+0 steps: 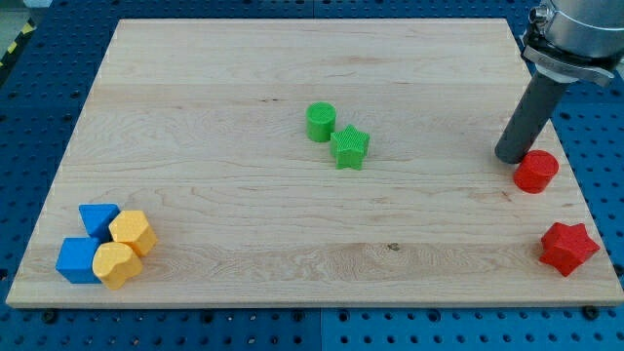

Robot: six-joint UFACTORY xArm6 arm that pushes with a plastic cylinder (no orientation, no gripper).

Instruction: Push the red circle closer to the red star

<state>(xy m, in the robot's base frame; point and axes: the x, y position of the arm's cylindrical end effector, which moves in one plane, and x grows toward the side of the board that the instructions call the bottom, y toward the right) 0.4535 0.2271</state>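
Observation:
The red circle [536, 172] lies near the board's right edge. The red star [568, 248] lies below it, toward the view's bottom right corner, a short gap apart. My tip [511, 156] is the lower end of a dark rod that comes down from the view's top right. It rests just left of and slightly above the red circle, touching or nearly touching its upper left side.
A green circle [321, 122] and a green star [349, 147] sit together near the board's middle. A blue triangle [98, 218], a blue cube [77, 260], a yellow hexagon [132, 232] and a yellow heart-like block [116, 265] cluster at the bottom left. The board's right edge [575, 166] is close to the red blocks.

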